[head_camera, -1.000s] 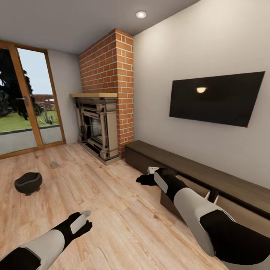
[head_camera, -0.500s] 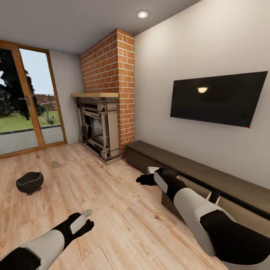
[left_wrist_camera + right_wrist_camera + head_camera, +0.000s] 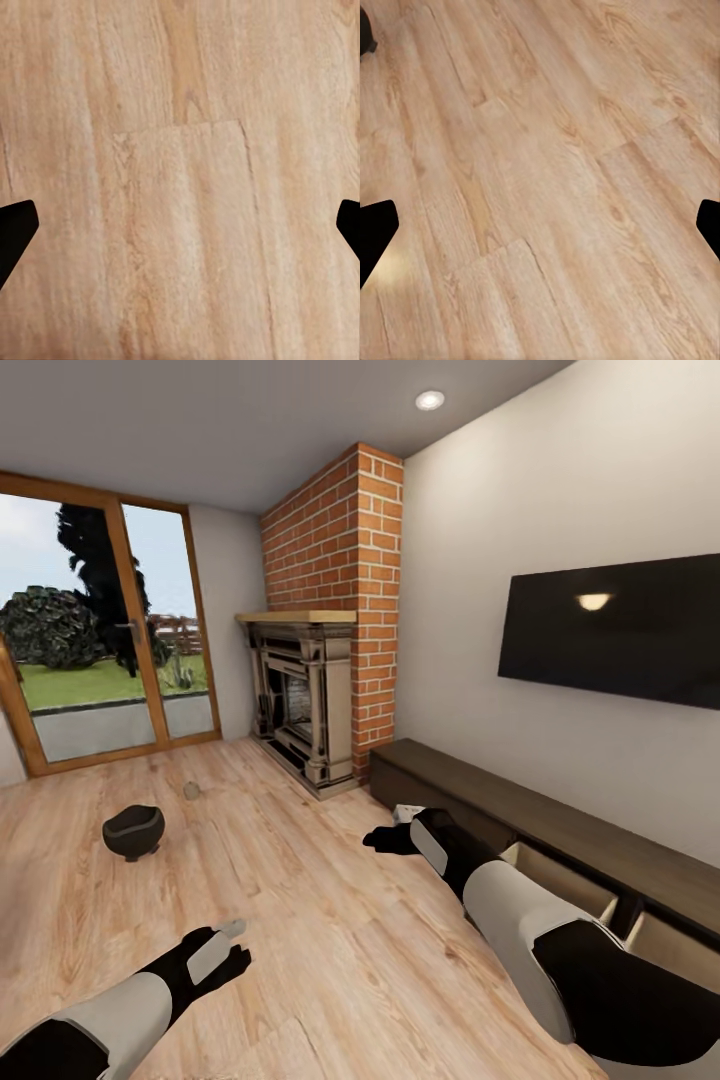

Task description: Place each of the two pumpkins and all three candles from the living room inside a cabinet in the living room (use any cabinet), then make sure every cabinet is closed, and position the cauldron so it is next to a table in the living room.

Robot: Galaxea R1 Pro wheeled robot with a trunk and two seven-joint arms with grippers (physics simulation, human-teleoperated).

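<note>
Wood floor [image 3: 330, 920]: cauldron [image 3: 133, 830] well ahead-left of both jaws (wide, empty), cabinet [image 3: 560, 830] drawers open.

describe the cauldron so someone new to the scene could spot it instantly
Start at the glass patio doors on the far wall and drop to the wood floor before them. The cauldron sits there alone: a round-bellied matte black pot with a wide mouth, far bigger and darker than the small greyish object behind it.

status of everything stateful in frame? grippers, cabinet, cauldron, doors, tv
left gripper: open, empty, over bare floor
right gripper: open, empty
cabinet: two drawers pulled open, pale insides showing
cauldron: upright on the floor, apart from the cabinet
glass doors: shut
TV: off, dark screen
fireplace: unlit
</note>
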